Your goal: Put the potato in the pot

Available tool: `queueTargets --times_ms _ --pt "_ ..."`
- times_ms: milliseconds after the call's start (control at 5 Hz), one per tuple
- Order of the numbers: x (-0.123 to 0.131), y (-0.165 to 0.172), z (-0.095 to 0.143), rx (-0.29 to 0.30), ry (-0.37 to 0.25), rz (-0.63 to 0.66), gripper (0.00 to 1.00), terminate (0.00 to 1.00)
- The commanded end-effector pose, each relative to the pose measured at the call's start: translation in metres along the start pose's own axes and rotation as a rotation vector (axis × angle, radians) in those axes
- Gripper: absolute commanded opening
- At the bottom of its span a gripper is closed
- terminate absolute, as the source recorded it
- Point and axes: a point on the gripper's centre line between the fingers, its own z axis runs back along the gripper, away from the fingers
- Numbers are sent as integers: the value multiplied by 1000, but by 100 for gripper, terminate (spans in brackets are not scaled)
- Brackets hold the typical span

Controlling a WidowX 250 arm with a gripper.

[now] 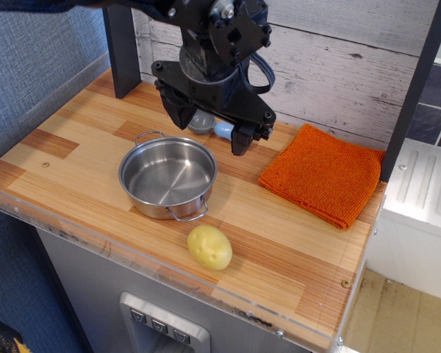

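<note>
- In the single view, the wooden table (73,158) carries the pot (167,179), the potato (209,247) and a folded orange cloth (323,174).
- The pot stands upright near the middle of the table, shiny and empty inside, with one wire loop handle toward the back left and the other toward the front right.
- The potato lies on the bare wood just in front of the pot and slightly to its right, near the table's front edge, apart from the pot's rim.
- The black gripper (208,121) hangs above the table behind the pot, its fingers spread apart and holding nothing.
- Between and behind the fingers, a small grey-and-blue utensil (210,125) rests on the table, partly hidden by the gripper.
- The cloth lies flat at the right side, well apart from the potato.
</note>
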Motion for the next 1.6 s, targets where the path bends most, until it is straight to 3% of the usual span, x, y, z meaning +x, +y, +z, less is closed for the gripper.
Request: queueTargets --times_ms 0,400,800,1200,1400 --pt "0 0 0 0 0 0 100 0" --pt "-15 -21 2 53 -29 106 100 0" --pt "-32 -51 6 92 2 395 100 0" --pt "-56 -59 6 -5 50 746 100 0" --pt "-71 -54 0 -76 16 887 100 0"
